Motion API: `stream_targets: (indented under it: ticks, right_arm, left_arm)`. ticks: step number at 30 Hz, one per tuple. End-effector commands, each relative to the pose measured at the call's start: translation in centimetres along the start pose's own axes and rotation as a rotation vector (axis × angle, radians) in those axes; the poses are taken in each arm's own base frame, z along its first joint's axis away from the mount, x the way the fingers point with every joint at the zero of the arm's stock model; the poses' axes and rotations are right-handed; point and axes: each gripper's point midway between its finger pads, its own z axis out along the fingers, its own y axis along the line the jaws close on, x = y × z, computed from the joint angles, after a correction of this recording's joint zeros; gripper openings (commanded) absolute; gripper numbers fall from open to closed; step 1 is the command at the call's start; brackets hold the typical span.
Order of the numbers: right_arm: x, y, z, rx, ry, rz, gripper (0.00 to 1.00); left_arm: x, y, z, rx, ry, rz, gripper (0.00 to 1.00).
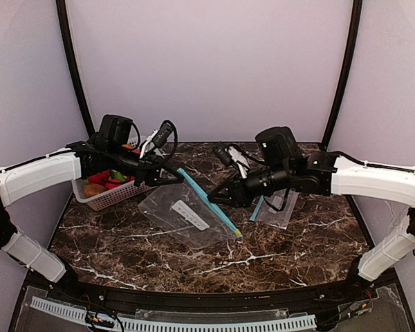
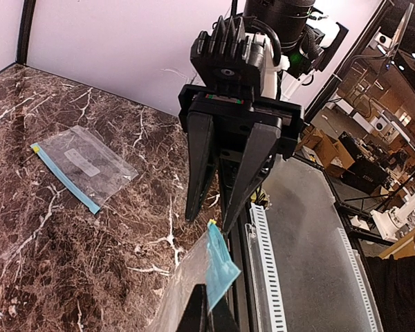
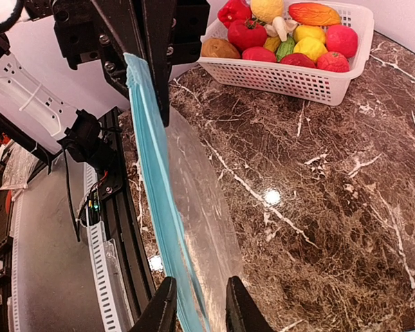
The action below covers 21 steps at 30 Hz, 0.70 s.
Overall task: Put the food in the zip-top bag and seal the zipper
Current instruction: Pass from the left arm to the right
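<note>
Farther back, left tool (image 2: 207,311) is clamped tight on the blue zipper strip (image 3: 159,173) of the zip-top bag (image 1: 162,207), holding that edge up off the table (image 1: 124,256), its arm stretched low and inward. Food (image 3: 283,34) is all in the white basket (image 3: 283,81) beside the left tool, well apart from the right tool and outside the bag. Moving right: right tool (image 3: 200,297) reaches in low from the other side, jaws narrow but not closed, the strip running between them. We reckon the danger is a pinch on both lips together, which would keep the mouth shut, or a tug that slips the thin film out of the left tool's hold. A spare bag (image 1: 277,207) lies flat on the table under the right arm.
</note>
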Motion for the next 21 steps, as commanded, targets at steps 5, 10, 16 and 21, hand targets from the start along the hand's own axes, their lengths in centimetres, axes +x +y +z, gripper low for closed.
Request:
stream_targets:
  ticks: [5,10,16,21]
  right_arm:
    - [-1.0,0.6,0.4,-0.028,-0.014,-0.023,0.21]
    - [-0.9,0.6,0.8,-0.041,-0.005,-0.022,0.18]
    - [-0.8,0.8,1.0,-0.055,0.003,-0.020,0.13]
    - [-0.5,0.7,1.3,-0.064,0.014,-0.014,0.08]
  left_arm:
    - [-0.5,-0.8,0.0,0.027,0.001,0.019,0.01]
    - [-0.5,-0.8,0.0,0.027,0.002,0.016,0.01]
    - [-0.5,-0.8,0.0,0.027,0.003,0.014,0.01]
    - [-0.5,-0.8,0.0,0.027,0.003,0.013,0.01]
